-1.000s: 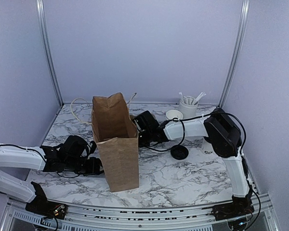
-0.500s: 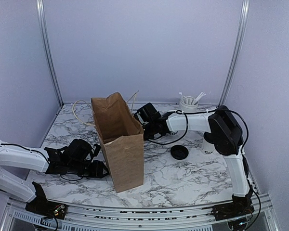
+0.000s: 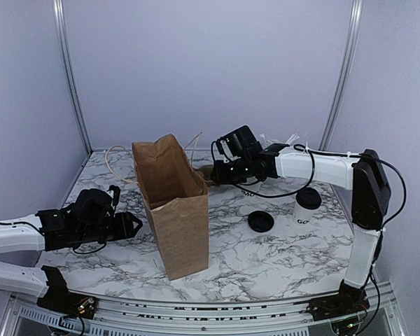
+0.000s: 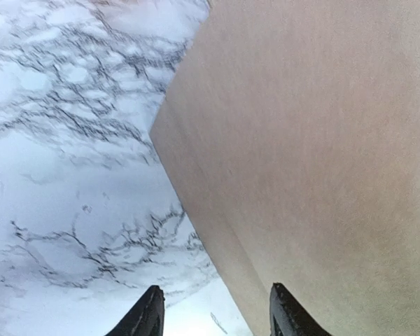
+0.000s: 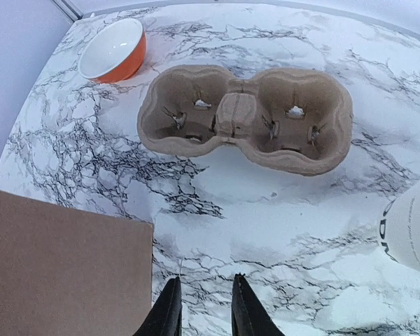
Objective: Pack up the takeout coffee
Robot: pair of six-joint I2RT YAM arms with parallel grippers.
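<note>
The takeout coffee's white cup (image 3: 308, 207), with dark lettering near its base, stands at the right of the table, and its wall shows at the right edge of the right wrist view (image 5: 414, 231). Its black lid (image 3: 260, 221) lies flat in front of it. An upright brown paper bag (image 3: 173, 213) stands mid-table with its mouth open. My left gripper (image 3: 133, 223) is open just left of the bag, whose near corner (image 4: 196, 203) lies ahead of the fingertips (image 4: 219, 316). My right gripper (image 3: 212, 173) hovers behind the bag, slightly open and empty (image 5: 204, 308).
A brown pulp cup carrier (image 5: 245, 119) lies on the marble below my right gripper, with an orange bowl (image 5: 114, 50) beyond it. White stirrers (image 3: 292, 142) poke up behind the right arm. A pale cord loop (image 3: 112, 159) lies at the back left.
The bag has shifted slightly right. My right arm rose and swung back from the bag's rim, its jaws parting. My left gripper drew back left, off the bag's side.
</note>
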